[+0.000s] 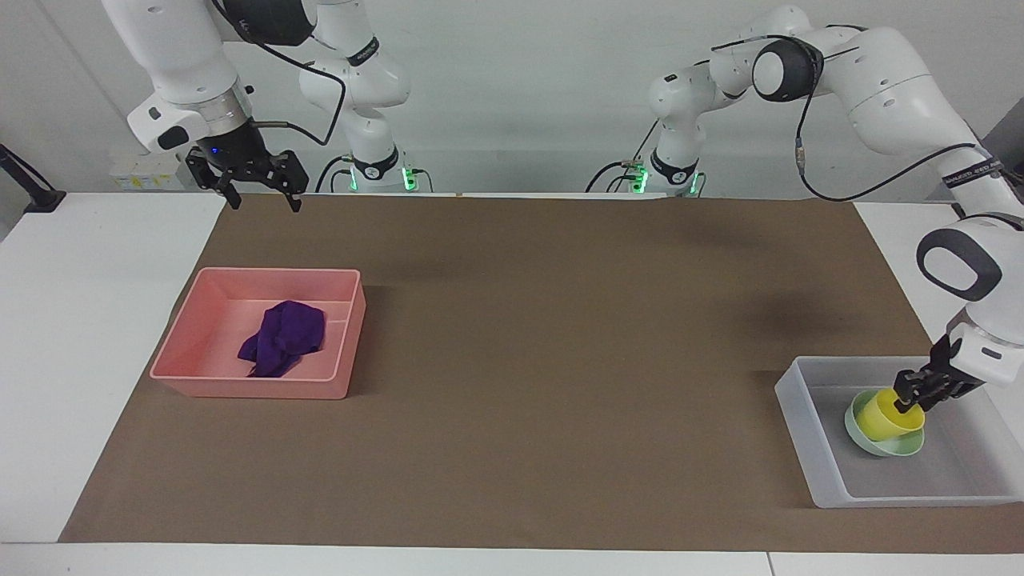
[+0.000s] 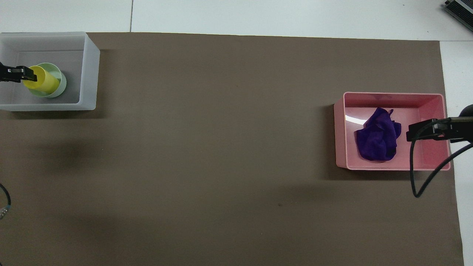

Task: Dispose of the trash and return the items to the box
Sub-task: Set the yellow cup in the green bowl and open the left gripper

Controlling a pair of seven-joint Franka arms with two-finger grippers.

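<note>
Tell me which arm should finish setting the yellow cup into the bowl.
Left. Its end effector is already at the yellow cup, which sits in the green bowl inside the box. The right end effector waits above the table's other end.

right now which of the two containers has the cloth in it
The pink bin, at the right arm's end of the table, holds the purple cloth. The frosted tray holds the cup and bowl instead.

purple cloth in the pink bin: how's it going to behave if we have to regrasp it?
The purple cloth lies crumpled in loose folds in the pink bin, so it is probably floppy and would drape from a pinch. It looks thin, so likely light. Being soft, it should not roll or break, though a fold might snag the bin's wall.
</note>
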